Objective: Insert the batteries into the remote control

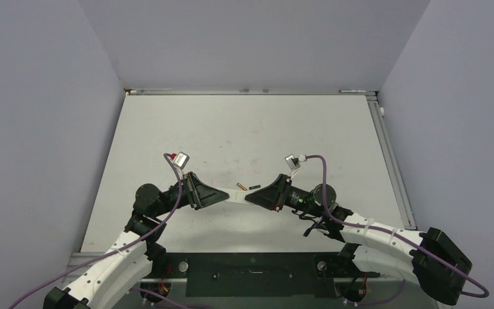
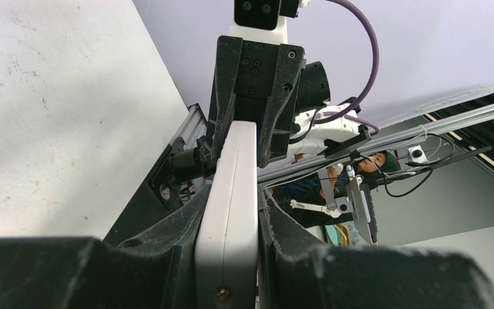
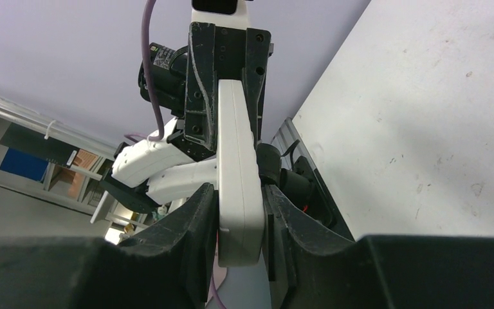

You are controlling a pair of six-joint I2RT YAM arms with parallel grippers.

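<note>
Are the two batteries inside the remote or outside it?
Outside. The yellow battery and the green battery both lie on the table, just beyond the remote.

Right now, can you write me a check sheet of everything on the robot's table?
Surface: white table, scuffed and speckled.
Job's things: remote control gripped at both ends; yellow-gold battery and dark green battery lie loose on the table just beyond it, not yet loaded.
Clutter: nothing seen.
Hands: left hand shut on one end of the remote control, right hand shut on the other.
Cables: a purple cable loops behind each hand.
Surroundings: plain pale walls on three sides.
</note>
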